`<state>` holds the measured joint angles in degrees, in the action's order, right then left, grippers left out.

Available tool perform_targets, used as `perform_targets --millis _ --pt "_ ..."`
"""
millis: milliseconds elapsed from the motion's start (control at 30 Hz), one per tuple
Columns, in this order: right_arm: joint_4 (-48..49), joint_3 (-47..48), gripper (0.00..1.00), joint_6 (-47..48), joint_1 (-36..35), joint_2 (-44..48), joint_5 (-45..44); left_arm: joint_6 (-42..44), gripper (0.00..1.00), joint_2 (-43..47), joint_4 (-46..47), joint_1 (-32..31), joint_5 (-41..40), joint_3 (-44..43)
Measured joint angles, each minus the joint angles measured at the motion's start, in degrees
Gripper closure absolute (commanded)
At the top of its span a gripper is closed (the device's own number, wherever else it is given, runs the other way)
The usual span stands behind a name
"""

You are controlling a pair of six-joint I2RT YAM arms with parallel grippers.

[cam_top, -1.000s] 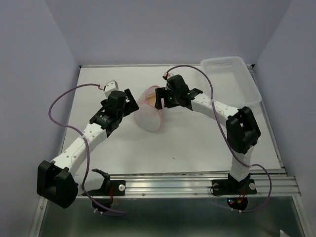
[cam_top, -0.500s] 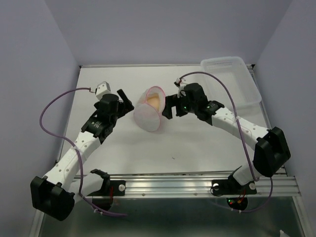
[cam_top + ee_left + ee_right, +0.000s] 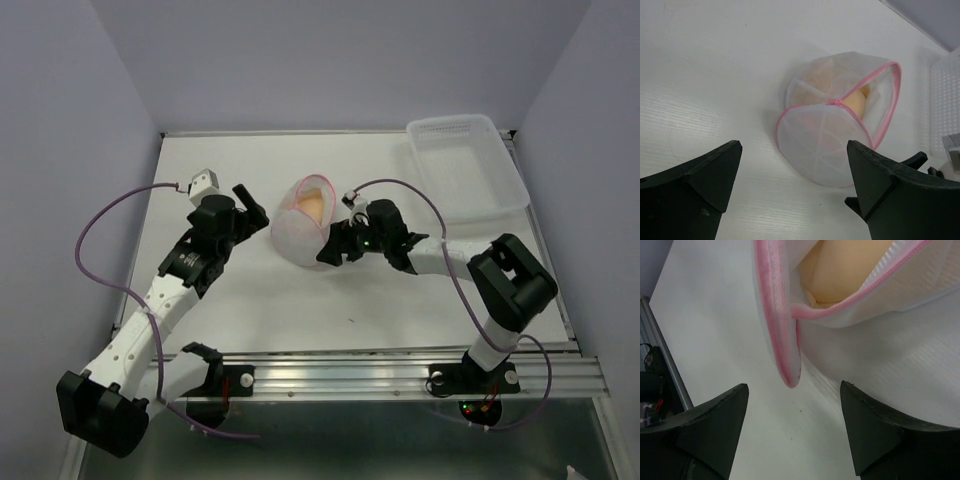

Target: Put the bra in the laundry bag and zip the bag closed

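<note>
Bra point(image 3: 313, 205) sits inside the bag point(image 3: 298, 238) mid-counter point(image 3: 400, 290), zip not closed. I see the left pincer point(image 3: 251, 206) wide and empty just left of the bag. Right pincer point(image 3: 328, 246) is also spread, empty, close by the bag's pink rim.

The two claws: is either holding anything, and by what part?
Nothing is held. The left gripper stands open, short of the laundry bag; the right gripper is open beside its pink rim, not clamped.
</note>
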<state>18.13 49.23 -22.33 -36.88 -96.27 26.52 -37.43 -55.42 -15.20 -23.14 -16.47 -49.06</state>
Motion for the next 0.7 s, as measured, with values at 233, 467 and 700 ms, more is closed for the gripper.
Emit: perform_targets --millis 233,467,700 --pt "6.03 2.34 0.87 -1.95 -0.59 -7.8 3.15 -0.5 0.01 1.6 -1.01 0.0 -0.13 0.87" --pt "4.35 4.5 0.99 -2.78 -0.74 -6.51 4.15 -1.03 0.01 2.58 -0.57 0.0 -0.24 3.1" --pt "-18.69 25.55 0.99 -1.99 -0.74 -7.45 3.56 -1.31 0.01 2.64 0.04 0.0 -0.26 4.48"
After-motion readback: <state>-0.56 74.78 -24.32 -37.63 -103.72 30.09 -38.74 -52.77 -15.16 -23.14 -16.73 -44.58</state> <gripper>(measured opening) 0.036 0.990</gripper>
